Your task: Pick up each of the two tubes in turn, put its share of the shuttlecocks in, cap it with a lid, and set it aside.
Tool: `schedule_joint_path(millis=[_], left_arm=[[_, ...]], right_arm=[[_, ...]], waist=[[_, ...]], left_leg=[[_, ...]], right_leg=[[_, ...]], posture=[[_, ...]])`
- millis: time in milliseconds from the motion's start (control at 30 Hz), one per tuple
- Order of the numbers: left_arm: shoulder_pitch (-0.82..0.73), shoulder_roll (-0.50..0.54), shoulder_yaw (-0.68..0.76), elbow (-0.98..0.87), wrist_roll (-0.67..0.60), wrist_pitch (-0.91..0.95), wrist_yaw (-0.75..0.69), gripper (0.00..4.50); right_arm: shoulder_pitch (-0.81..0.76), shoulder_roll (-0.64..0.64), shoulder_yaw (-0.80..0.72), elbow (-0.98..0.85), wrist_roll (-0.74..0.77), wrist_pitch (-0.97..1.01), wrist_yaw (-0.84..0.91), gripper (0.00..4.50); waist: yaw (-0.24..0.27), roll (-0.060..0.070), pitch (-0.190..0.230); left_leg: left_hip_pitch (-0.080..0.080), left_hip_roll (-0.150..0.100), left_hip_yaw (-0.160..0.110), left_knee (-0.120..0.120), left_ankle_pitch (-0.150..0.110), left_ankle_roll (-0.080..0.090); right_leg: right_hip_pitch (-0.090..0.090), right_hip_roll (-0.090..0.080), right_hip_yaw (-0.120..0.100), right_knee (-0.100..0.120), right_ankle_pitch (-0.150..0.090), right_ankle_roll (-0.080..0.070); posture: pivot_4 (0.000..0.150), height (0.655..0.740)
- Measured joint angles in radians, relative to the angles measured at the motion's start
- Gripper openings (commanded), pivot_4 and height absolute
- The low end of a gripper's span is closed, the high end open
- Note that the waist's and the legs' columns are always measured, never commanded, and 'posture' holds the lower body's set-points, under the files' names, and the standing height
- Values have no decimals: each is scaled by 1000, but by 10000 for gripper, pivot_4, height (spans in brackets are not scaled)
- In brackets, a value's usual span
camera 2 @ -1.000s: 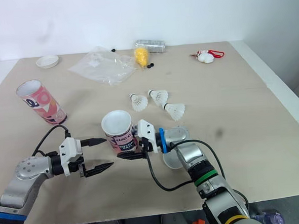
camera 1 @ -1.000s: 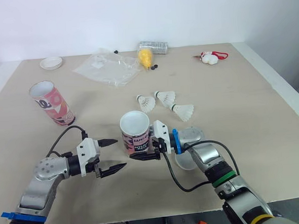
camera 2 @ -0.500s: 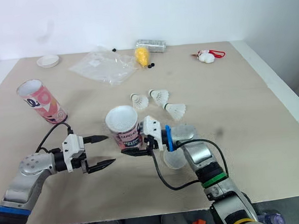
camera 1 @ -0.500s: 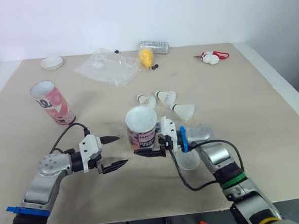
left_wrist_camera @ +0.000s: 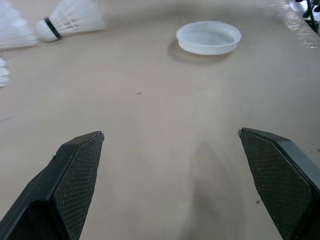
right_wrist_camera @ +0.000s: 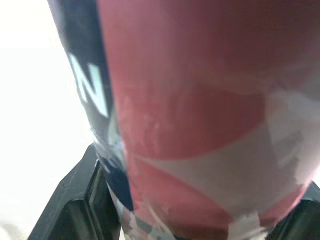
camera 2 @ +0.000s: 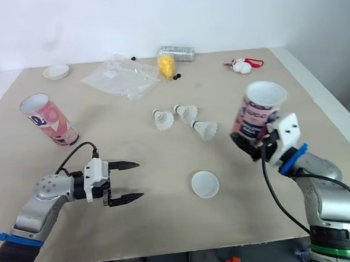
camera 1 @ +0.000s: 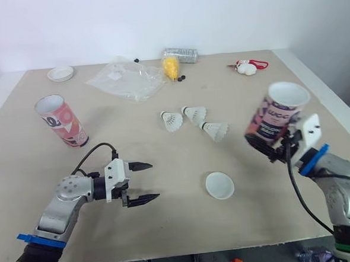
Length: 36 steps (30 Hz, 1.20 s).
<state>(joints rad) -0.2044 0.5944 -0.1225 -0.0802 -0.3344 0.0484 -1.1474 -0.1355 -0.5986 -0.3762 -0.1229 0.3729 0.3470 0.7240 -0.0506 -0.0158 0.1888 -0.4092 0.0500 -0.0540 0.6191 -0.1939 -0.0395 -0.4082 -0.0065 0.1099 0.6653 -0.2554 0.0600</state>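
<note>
Near left, left gripper (camera 1: 154,180): low over the table (camera 1: 169,226), its two black fingers spread wide apart with nothing between them, tips aimed toward the middle of the table.
Near middle, near lid (camera 1: 219,185): a white round lid lying rim up on the table, ahead of the left gripper's fingertips and apart from them, roughly between the two grippers.
Near right, right gripper (camera 1: 265,147): its fingers are clamped around the lower end of a tube.
Near right, held tube (camera 1: 276,120): printed in pink, white and a dark colour, lifted clear of the table and tilted, with the open mouth uppermost and leaning to the right; the inside shows white.
Middle, shuttlecocks (camera 1: 195,114): three white ones lie on their sides in a loose cluster beyond the near lid; two sit close together, and the third is nearer and further right.
Middle left, second tube (camera 1: 61,121): stands on the table with its open mouth up, well apart from both grippers and from the shuttlecocks.
Far middle, plastic bag (camera 1: 127,79): clear and crumpled, lying flat.
Far middle, yellow thing (camera 1: 170,66): just right of the bag, with small black bits (camera 1: 181,78) beside it and a silvery roll (camera 1: 180,54) lying behind it.
Far left corner, far lid (camera 1: 60,73): white, on the table.
Far right, white and red thing (camera 1: 246,67): small, too small to tell what it is.
</note>
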Motion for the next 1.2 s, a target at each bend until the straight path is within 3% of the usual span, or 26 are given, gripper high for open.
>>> schedule_joint_path(millis=[433, 800, 833, 900, 1200], left_arm=[[-45, -32, -28, 3, 3, 16, 6, 45000], [-50, -34, -29, 12, 9, 16, 6, 45000], [-50, -34, -29, 12, 10, 16, 6, 45000], [-50, -34, -29, 12, 11, 16, 7, 45000], [-52, -36, -30, 13, 13, 16, 11, 45000]], right_arm=[[22, 15, -4, 222, -27, -148, -26, 33555], [-13, 56, -2, 267, 24, -154, -48, 33555], [-13, 57, 1, 270, 24, -160, -48, 39761], [-11, 56, 13, 279, 17, -166, -44, 44711], [38, 31, 26, 289, 15, -181, -3, 44711]], waist=[[0, 0, 0], [0, 0, 0], [0, 0, 0], [0, 0, 0], [3, 0, 0]], left_leg=[[1, 0, 1, 1, 0, 0], [1, 0, 1, 2, 0, 0], [1, 0, 1, 2, 0, 0], [2, 0, 1, 2, 0, 0], [1, 0, 1, 2, 0, 0]], right_leg=[[1, 0, 2, 0, 2, 1], [2, 1, 2, 0, 2, 1], [2, 1, 2, 0, 2, 1], [2, 1, 2, 0, 2, 1], [2, 1, 1, 0, 2, 1]], posture=[[1500, 7400], [1500, 7400], [1500, 7400], [1500, 7400], [1500, 7400]])
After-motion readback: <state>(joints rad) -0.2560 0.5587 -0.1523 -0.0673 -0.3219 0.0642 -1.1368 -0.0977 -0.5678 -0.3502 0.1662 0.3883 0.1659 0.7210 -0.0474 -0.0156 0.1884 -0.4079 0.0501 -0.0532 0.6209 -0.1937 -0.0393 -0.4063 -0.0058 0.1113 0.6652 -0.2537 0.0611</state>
